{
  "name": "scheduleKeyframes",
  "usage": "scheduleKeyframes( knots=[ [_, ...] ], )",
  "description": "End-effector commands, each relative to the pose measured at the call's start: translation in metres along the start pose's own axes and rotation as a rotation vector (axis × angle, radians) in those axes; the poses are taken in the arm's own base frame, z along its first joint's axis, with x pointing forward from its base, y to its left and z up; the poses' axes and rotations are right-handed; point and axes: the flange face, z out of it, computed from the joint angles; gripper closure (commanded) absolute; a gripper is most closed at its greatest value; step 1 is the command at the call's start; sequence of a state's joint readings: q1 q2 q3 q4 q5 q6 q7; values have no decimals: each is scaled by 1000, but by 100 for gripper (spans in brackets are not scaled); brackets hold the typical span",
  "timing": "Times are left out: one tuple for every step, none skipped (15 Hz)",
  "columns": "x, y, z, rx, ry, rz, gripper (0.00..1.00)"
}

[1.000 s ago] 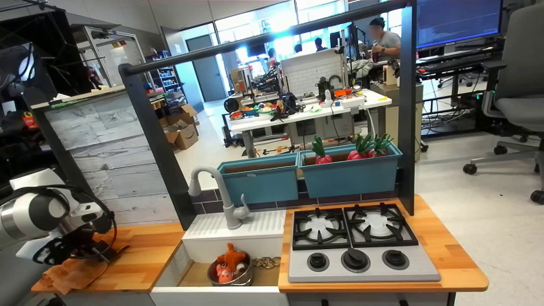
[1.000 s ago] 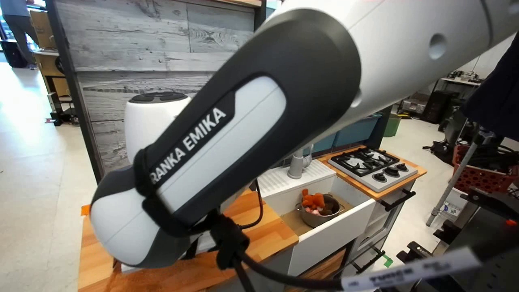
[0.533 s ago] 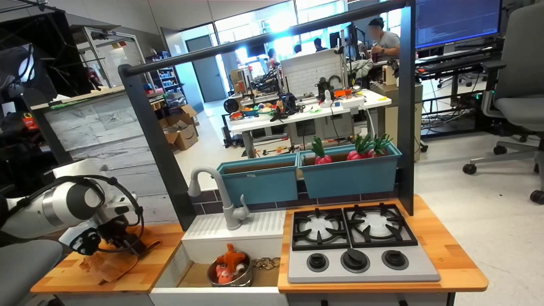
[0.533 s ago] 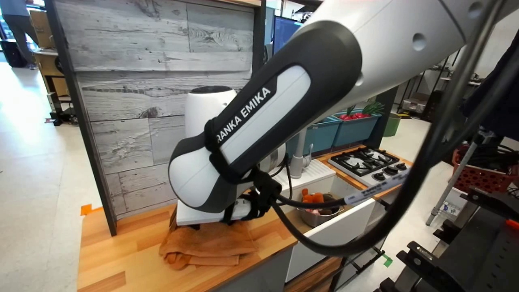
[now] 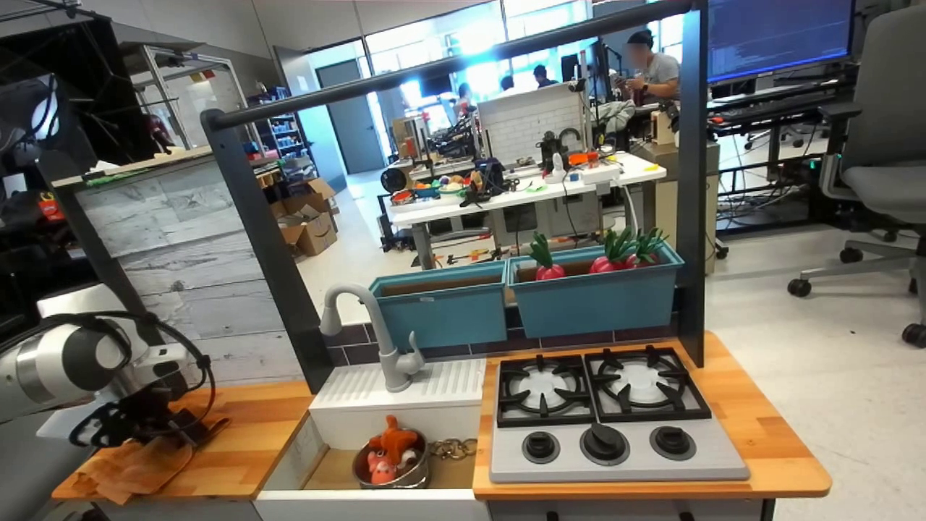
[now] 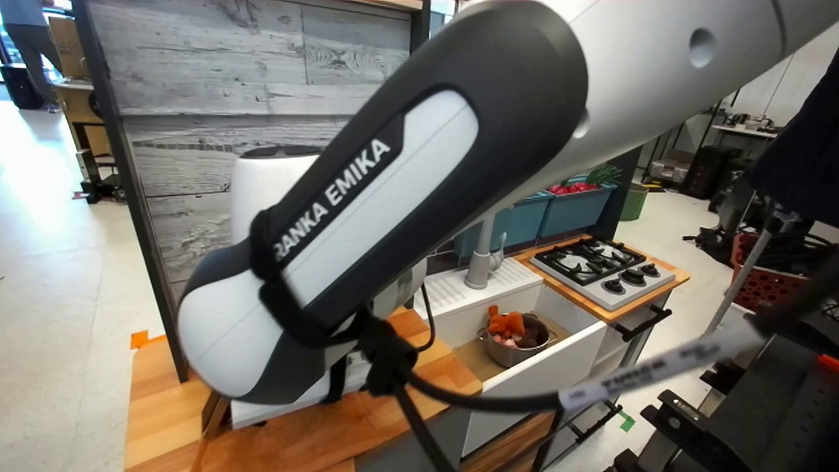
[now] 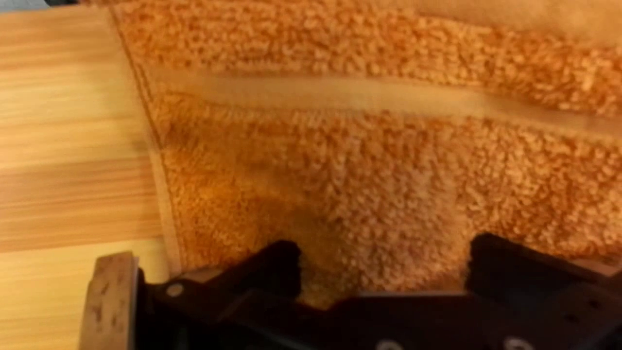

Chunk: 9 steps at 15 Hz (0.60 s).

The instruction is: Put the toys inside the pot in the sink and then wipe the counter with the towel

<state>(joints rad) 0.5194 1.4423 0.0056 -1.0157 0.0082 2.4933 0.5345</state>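
Back near where it began, the towel (image 5: 141,467) lies on the worktop (image 5: 253,427) in an exterior view. In an exterior view, toys (image 6: 508,324) sit in the sink's pot (image 6: 510,356). In the wrist view, spread fingers (image 7: 505,271) stand at the towel.

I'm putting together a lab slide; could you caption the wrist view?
The gripper, jaws open, at the orange towel lying on the wooden counter.

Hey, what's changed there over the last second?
The arm and the towel slid along the counter toward the sink, then back away, ending nearly where they began. No grasp or release shows. The toys still sit in the pot in the sink.
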Motion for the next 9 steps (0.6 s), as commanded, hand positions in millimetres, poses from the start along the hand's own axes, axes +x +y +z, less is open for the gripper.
scheduleKeyframes(
  knots=[
    [-52,-32,32,-91,-49,-88,0],
    [-51,-37,23,-133,-30,-98,0],
    [-49,-38,14,-181,-19,-90,0],
    [-47,-40,9,-207,2,-89,0],
    [-45,-40,4,-235,24,-84,0],
    [-44,-40,0,-250,29,-80,0],
    [-43,-40,-2,-251,34,-74,0],
    [-44,-41,-4,-236,25,-77,0],
    [-46,-42,-5,-220,13,-78,0]
  ],
)
